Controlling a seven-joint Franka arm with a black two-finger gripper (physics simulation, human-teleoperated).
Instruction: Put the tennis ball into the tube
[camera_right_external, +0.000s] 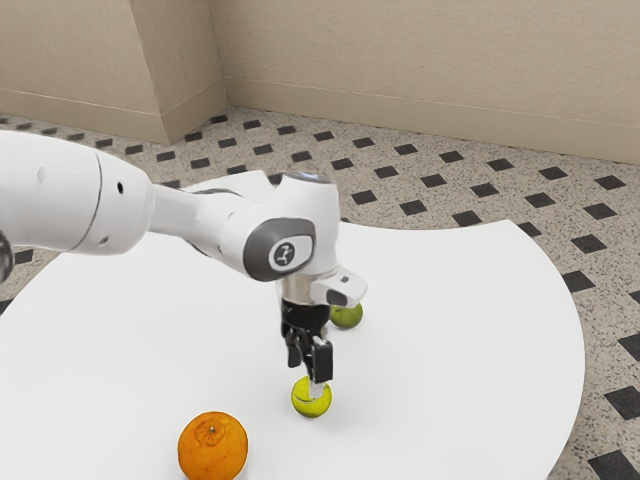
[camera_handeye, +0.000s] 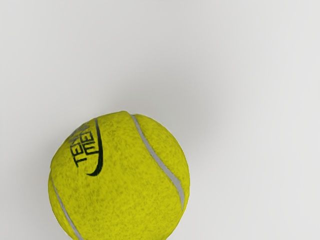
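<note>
Wall (camera_right_external: 420, 60): plain beige, with a baseboard and a jutting corner toward the exterior view's left.
Floor (camera_right_external: 385, 170): speckled gray-beige, patterned with dark diamonds, beyond the table's far edge and past its curved edge at the exterior view's right.
Table (camera_right_external: 460, 330): smooth and white, its far edge dipping inward to a corner, then rounding away at the exterior view's right.
Robot arm (camera_right_external: 80, 195): white with gray trim, entering from the exterior view's left and bending down over the table.
Gripper (camera_right_external: 314, 380): black, pointing down, its lower end overlapping the tennis ball (camera_right_external: 303, 403) in the exterior view; I cannot tell whether it is open, closed or gripping.
Orange (camera_right_external: 212, 455): round, stem scar up, on the table toward the side nearest the camera.
Tennis ball: yellow-green, on the table, well in from the far edge and the curved edge; the wrist view shows gray seams, black lettering and a curved black stroke.
Green fruit (camera_right_external: 347, 315): small and round, partly behind the gripper, closer to the table's far edge than the ball; exact kind unclear.
</note>
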